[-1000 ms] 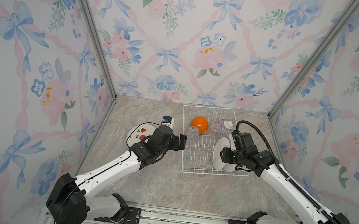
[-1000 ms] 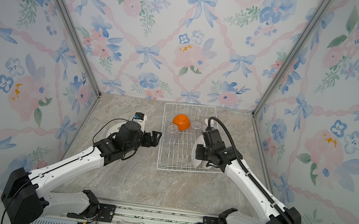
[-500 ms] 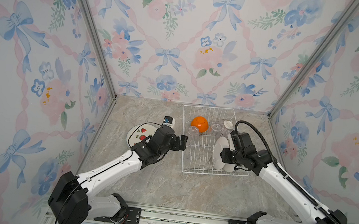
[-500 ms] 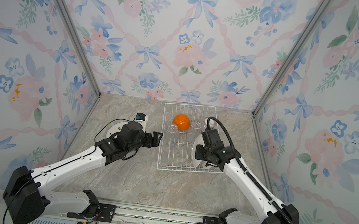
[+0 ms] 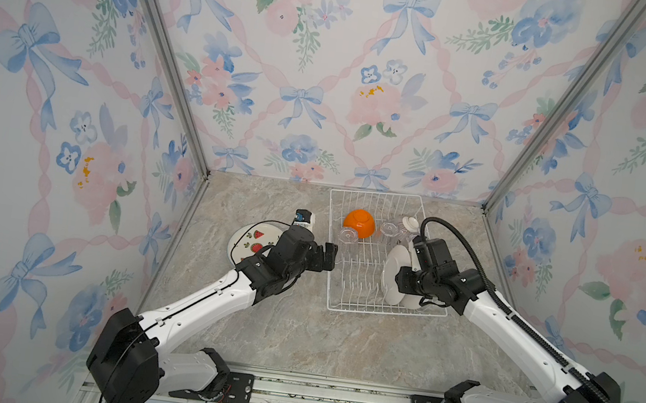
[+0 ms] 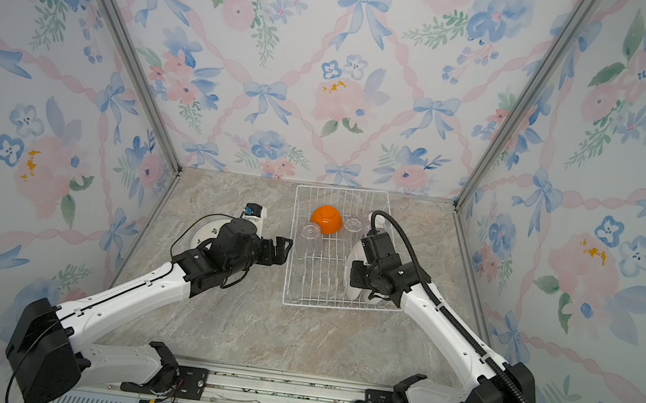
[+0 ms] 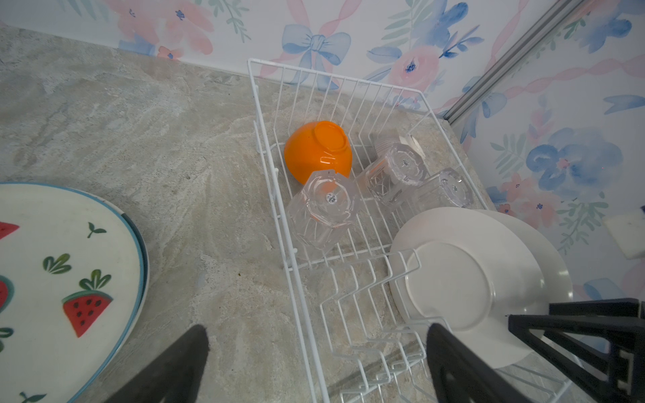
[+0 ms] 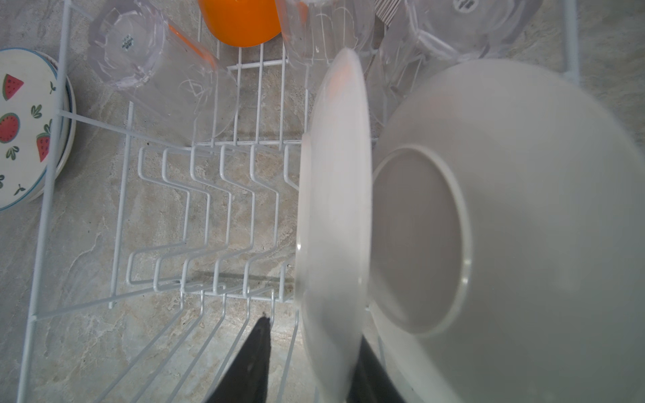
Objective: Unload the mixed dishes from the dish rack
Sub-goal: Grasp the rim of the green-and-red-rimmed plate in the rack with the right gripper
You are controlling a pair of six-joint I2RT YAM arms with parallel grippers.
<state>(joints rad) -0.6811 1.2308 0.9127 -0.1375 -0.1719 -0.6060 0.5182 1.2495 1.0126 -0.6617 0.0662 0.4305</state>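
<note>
Since a second ago our right gripper (image 8: pixel 314 331) has shifted slightly over the dish rack (image 5: pixel 362 311) and narrowed its jaws. They now straddle the rim of the nearer white plate (image 8: pixel 335 209) without clenching; a sliver of rack shows between one finger (image 8: pixel 256 359) and the plate. That plate stands upright in the prongs at the rack's right side, a second plate (image 8: pixel 523 209) just behind it. Our left gripper (image 5: pixel 330 253) hangs spread wide and empty beside the rack's left wall. An overturned orange bowl (image 5: pixel 359 223) and clear tumblers (image 7: pixel 324 216) sit at the rack's far end. We see the watermelon plate (image 5: pixel 253 240) on the counter (image 5: pixel 296 333).
</note>
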